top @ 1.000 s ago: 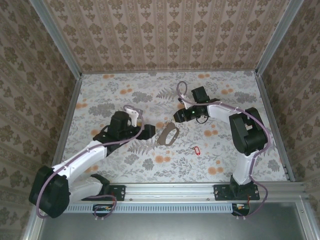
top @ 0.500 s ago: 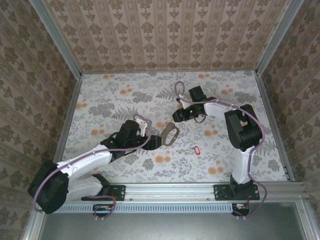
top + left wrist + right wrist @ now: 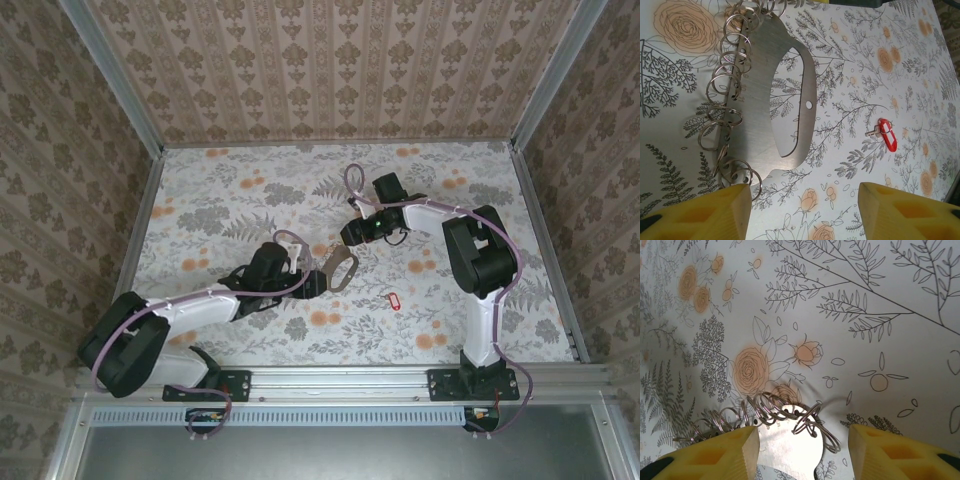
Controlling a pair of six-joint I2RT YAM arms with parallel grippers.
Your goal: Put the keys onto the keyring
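Note:
The keyring (image 3: 339,268) is a flat grey metal loop with an oval cutout, lying on the flowered table. Several small split rings (image 3: 726,75) hang along one edge of the keyring (image 3: 755,100). The key (image 3: 392,300) is a tiny red-headed piece lying apart, to the lower right of the loop; its red head (image 3: 887,135) is in the left wrist view. My left gripper (image 3: 317,283) is open at the loop's left end, holding nothing. My right gripper (image 3: 349,234) is open just beyond the loop's far end, with the keyring (image 3: 790,445) and its split rings (image 3: 790,412) between its yellow pads (image 3: 725,452).
Patterned walls enclose the table on three sides, with a metal rail (image 3: 350,380) along the near edge. Purple cables loop over both arms. Bare flowered tabletop (image 3: 220,190) lies to the left and behind.
My left arm has swung right and stretched low across the table, bringing its gripper up to the loop. The right gripper has edged slightly left. Key and loop lie where they were.

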